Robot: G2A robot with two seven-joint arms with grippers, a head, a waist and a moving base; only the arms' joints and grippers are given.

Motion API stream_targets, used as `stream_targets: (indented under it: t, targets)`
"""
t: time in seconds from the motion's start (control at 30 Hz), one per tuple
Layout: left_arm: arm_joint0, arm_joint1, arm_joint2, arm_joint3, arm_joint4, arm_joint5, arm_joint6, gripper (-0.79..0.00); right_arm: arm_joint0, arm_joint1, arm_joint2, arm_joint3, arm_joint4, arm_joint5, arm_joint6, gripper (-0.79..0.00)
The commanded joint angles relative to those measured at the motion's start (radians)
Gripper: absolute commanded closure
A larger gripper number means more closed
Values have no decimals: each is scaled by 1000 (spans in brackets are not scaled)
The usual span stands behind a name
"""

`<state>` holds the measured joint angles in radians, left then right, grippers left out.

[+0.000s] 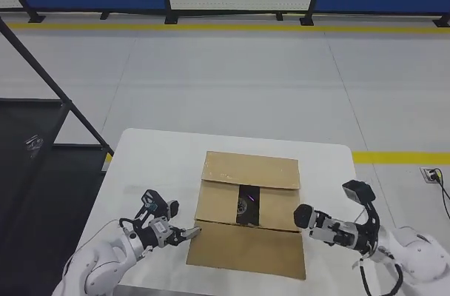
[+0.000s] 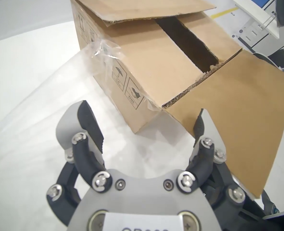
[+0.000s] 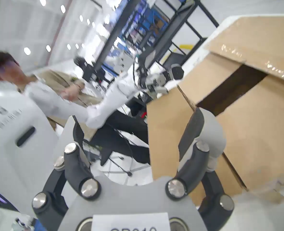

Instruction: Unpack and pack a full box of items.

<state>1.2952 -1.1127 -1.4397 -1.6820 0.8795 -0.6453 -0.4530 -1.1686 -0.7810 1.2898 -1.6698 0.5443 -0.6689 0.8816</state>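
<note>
The box [image 1: 247,185] sits in the middle of the table [image 1: 151,170]. Its long front flap [image 1: 243,250] lies out toward the robot, running side to side. The left pincer [image 1: 189,233], wide open, is just beside the flap's left end. The right pincer [image 1: 303,217], wide open too, is by the box's right side. From above, a dark thing [image 1: 247,203] peeks through the top gap; the left wrist view shows loose tape [image 2: 101,48].

Top view down onto table [image 1: 151,155], wrist views close on shared box [image 1: 219,206], seemingly opposite sides.
</note>
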Motion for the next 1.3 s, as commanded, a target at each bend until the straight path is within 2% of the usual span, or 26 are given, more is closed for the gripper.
stream_targets:
  t: [0.0,0.27,0.37,0.53,0.63,0.73,1.07,1.27]
  targets:
    - [-7,0,-2,7,2,15,16,-785,0,0,0,0,-7,-15,2,-785]
    - [-7,0,-2,7,2,15,16,-785,-2,0,2,5,-6,-9,-9,-785]
    - [-4,0,-2,4,3,22,24,-785,7,-13,-28,23,45,60,-74,-785]
    - [16,3,6,-23,81,31,65,-785,100,-38,-112,110,135,210,-20,-785]
    - [25,5,14,-25,144,24,90,-785,164,-54,-164,182,182,338,17,-785]
    - [34,7,22,-21,177,15,118,-785,226,-75,-211,248,196,388,14,-785]
    - [47,9,36,-23,222,32,160,-785,375,-143,-316,421,214,452,-64,-785]
    - [59,11,36,-28,223,40,176,-785,411,-165,-320,440,197,405,-102,-785]
